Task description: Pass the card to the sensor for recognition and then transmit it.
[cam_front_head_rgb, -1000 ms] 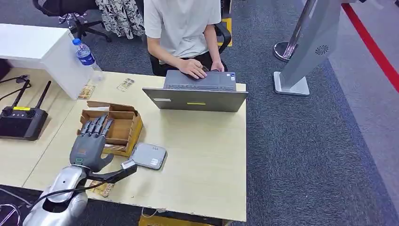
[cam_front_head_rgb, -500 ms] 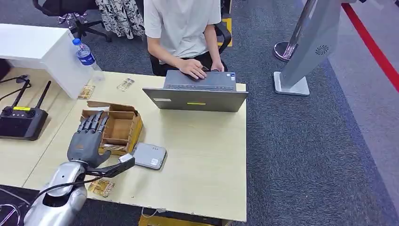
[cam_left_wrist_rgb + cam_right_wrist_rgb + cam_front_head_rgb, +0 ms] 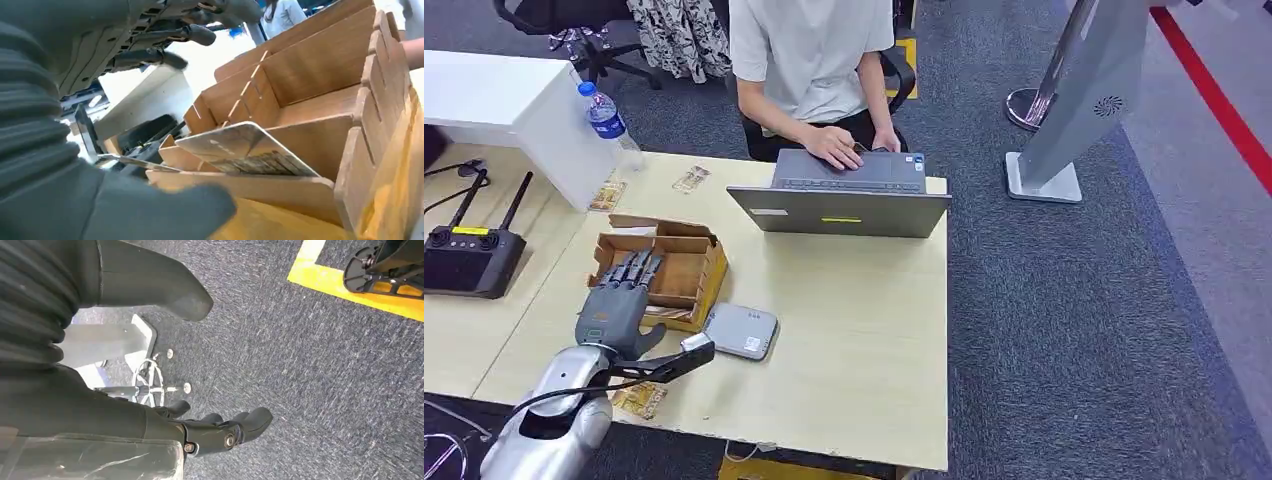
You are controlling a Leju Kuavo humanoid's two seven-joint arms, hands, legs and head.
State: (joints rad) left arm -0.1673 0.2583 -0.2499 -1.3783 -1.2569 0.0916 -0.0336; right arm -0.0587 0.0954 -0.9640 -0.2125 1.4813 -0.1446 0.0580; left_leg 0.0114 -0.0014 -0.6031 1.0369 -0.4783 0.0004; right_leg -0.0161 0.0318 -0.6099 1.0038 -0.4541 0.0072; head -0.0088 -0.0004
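The card (image 3: pixel 247 150) lies tilted in the near compartment of the cardboard box (image 3: pixel 686 268), propped on the box's front wall with its printed edge toward that wall; in the head view it shows as a pale sliver at the box's near edge, at about 8 o'clock from the table's middle. The left hand (image 3: pixel 614 305) hovers over the near left part of the box, palm down, fingers stretched forward and spread apart, holding nothing; in the left wrist view its dark fingers (image 3: pixel 150 57) reach out above the compartments and the thick thumb (image 3: pixel 170 212) sits low in front of the card, not touching it. Just beside the box at its 4 o'clock lies the flat grey sensor (image 3: pixel 740 331), on the tan table (image 3: pixel 864 330). A second card-like slip (image 3: pixel 641 400) lies near the table's front edge at 7 o'clock. At 12 o'clock a grey laptop (image 3: pixel 842 209) stands open, a person (image 3: pixel 809 60) seated behind it with one hand on its palm rest. At 10 o'clock stand a water bottle (image 3: pixel 605 115) and a black remote controller (image 3: pixel 469 258). The right hand (image 3: pixel 220 432) hangs over grey carpet, fingers stretched out, holding nothing.
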